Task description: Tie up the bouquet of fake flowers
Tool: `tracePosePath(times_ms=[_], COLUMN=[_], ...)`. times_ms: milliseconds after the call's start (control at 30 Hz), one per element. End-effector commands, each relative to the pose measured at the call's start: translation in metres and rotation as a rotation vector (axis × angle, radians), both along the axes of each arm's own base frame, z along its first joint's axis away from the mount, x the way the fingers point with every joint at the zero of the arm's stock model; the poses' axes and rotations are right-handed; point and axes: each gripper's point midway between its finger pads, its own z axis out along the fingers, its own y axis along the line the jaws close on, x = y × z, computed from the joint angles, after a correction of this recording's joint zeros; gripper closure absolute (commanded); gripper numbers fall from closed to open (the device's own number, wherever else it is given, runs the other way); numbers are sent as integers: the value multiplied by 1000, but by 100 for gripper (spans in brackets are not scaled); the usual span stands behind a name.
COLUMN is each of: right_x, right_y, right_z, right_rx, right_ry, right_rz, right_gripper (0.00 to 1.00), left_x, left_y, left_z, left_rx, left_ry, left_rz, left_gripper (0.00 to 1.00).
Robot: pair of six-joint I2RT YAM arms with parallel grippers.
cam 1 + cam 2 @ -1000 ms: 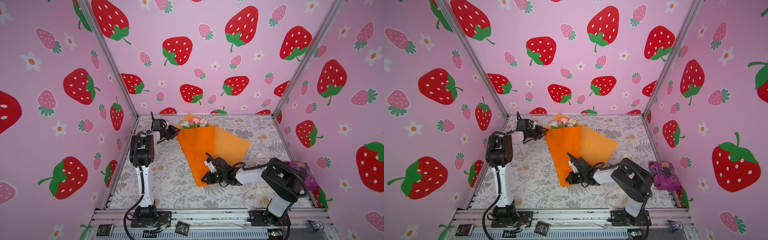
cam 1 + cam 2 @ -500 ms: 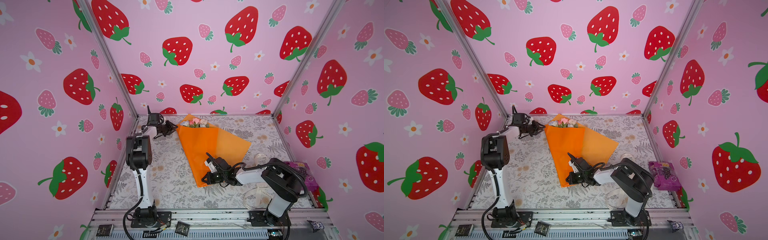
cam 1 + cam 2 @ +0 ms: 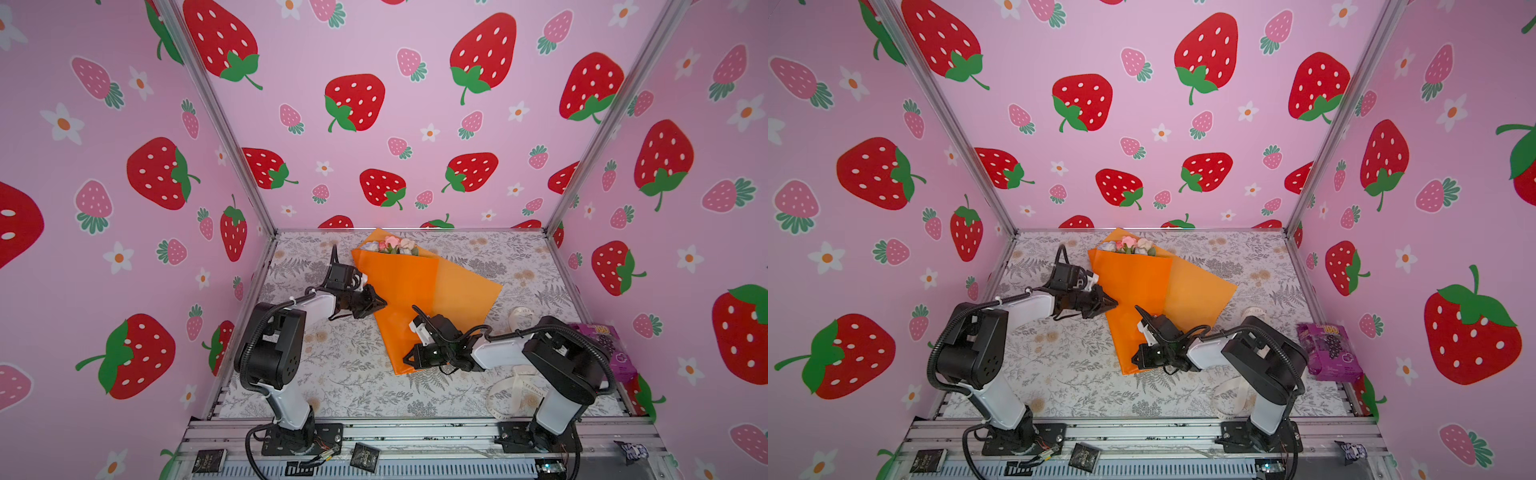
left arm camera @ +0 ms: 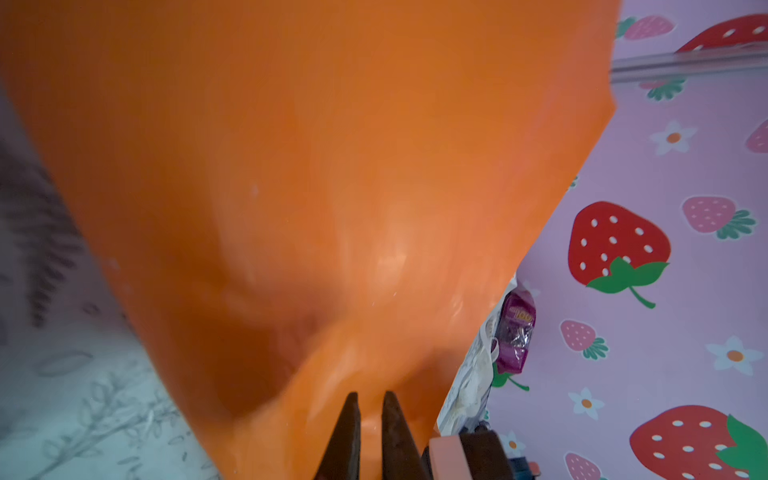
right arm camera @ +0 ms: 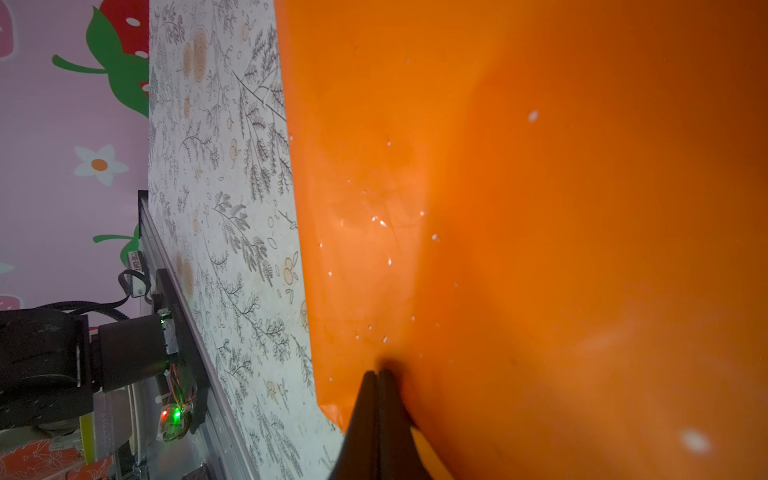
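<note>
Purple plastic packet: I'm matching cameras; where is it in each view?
Top view: purple plastic packet, at the right, beside the right arm.
Top view: same spot.
Left wrist: small, past the orange paper wrap.
Right wrist: not in it.
Shared landmark: that wrap.

A purple packet [image 3: 602,345] is lying to the right of the bouquet of fake flowers [image 3: 395,244], against the right wall, and is showing a yellow "100" near its top edge. Both top views [image 3: 1327,349] are showing the number, and the left wrist view [image 4: 517,328] is catching the same digits turned over. The packet's smaller print is too fine to read. A cream ribbon [image 3: 533,390] is looping on the tabletop [image 3: 332,374], nearer the front than the bouquet and to its right, and is carrying dark capitals that seem to read "TERNA"; the rest is curling out of sight. Two black tags [image 3: 210,459] on the front rail [image 3: 415,432], well in front of the bouquet, are bearing unreadable print.
</note>
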Motion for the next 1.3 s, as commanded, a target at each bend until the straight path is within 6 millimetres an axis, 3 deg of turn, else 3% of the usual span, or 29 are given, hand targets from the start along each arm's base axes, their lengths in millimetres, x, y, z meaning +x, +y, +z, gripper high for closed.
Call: tracePosePath(times_ms=[0,467,533,700,833,867,933,1000,1133,1267], right_x=[-7,-7,-7,-6,-6,-5,-5,-4,-3,-3], right_y=[-25,-25,-25,-26,-27,-28,-30,-30,-28,-29], right_z=[-34,-38,-38,-38,-39,-39,-39,-39,-39,-38], right_rx=[-136,-148,-150,-154,-161,-165,-169,-168,-167,-165], right_ry=[57,67,68,69,73,70,71,70,73,69], right_rz=[-34,-30,-31,-35,-37,-41,-51,-54,-53,-55], right_gripper=[100,99,99,99,99,99,99,100,100,100], left_x=[-1,0,0,1,-5,-8,-19,-30,-44,-39], left_y=[-4,37,40,44,30,29,22,20,25,20], left_z=[5,-46,-50,-58,-38,-32,-15,-9,-29,-39], left_rx=[-18,37,49,84,0,2,-9,13,47,13], left_ry=[-40,53,60,68,44,34,16,15,62,74], left_rz=[-4,48,54,54,15,11,-24,-41,-36,-32], left_gripper=[91,93,98,98,95,91,89,88,89,91])
